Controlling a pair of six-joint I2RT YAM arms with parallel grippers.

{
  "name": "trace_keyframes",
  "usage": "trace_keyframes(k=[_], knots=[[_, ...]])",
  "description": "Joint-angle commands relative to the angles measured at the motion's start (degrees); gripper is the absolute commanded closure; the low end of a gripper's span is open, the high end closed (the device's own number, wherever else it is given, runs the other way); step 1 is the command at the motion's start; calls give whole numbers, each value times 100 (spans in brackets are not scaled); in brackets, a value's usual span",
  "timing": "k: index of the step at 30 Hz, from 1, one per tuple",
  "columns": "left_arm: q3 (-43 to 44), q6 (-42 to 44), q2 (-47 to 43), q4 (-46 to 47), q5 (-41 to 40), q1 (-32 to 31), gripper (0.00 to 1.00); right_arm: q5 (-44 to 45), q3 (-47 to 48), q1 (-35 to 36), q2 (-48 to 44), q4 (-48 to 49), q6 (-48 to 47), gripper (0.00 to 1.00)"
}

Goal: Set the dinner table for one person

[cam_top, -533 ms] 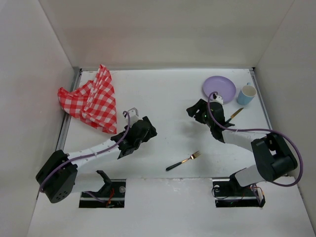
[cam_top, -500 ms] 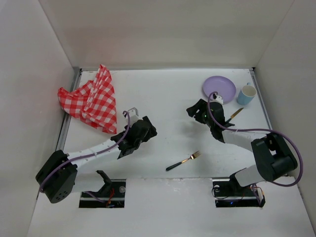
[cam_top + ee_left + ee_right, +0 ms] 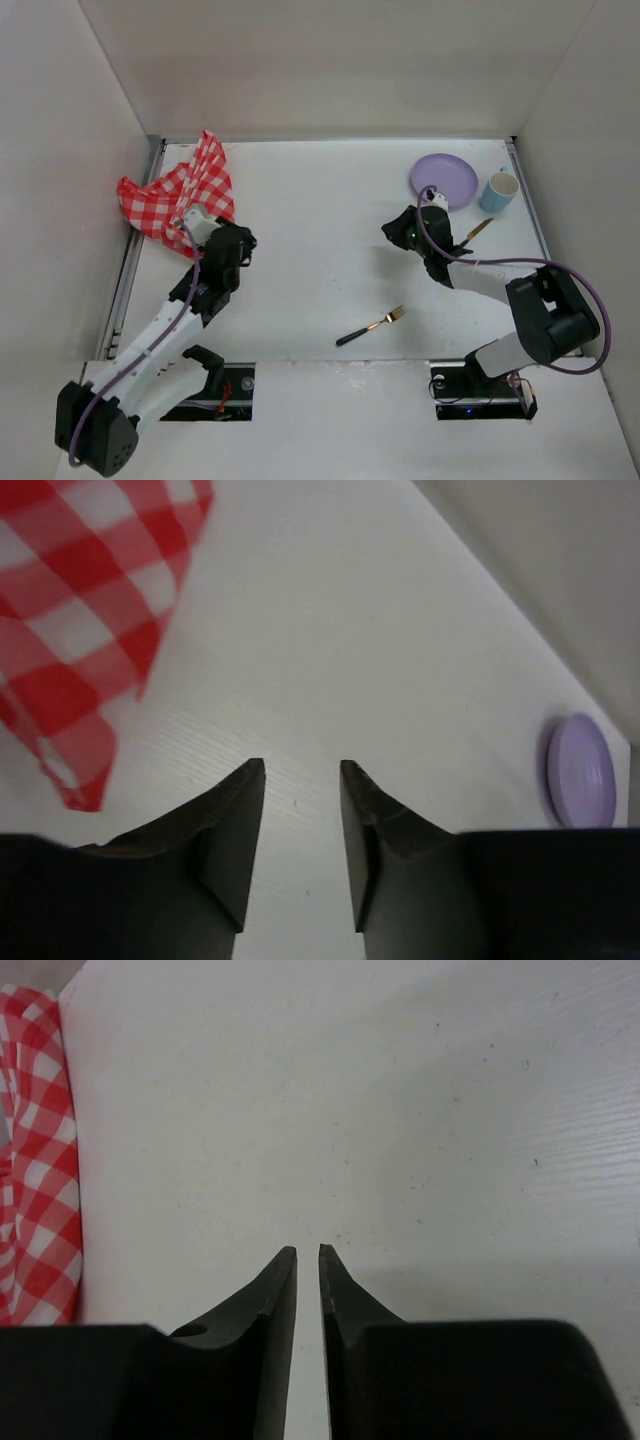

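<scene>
Two arms reach over the dinner table, the white surface that fills the middle of the top view between white walls. At the upper left of that view a red-and-white checked cloth lies crumpled on it. Your left gripper sits just beside the cloth's lower right edge, jaws about half apart and empty. Its wrist view shows bare table between the fingers. At lower centre a gold fork with a dark handle lies alone. Your right gripper, right of centre, is nearly closed, with only a thin slit between its tips, and grips nothing. At the upper right stand a purple plate and a blue-and-white mug, with a gold utensil just below them.
</scene>
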Motion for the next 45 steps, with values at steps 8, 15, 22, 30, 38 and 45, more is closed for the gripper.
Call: trace_keyframes(k=[8, 15, 22, 30, 38, 45], knots=[[-135, -208, -525, -675, -194, 2461, 62, -128, 400, 198, 261, 137, -193, 32], [-337, -331, 933, 764, 623, 3095, 39, -260, 488, 321, 366, 137, -255, 25], [-215, -331, 2366, 1794, 1019, 3253, 43, -383, 585, 453, 445, 119, -290, 24], [-83, -541, 3965, 2857, 1898, 2569, 82, -331, 567, 462, 410, 57, -290, 24], [769, -894, 5627, 3956, 2794, 496, 92, -190, 515, 444, 279, 5, -386, 24], [1526, -86, 5726, 3563, 3516, -332, 92, 100, 479, 462, 7, -162, -579, 24]])
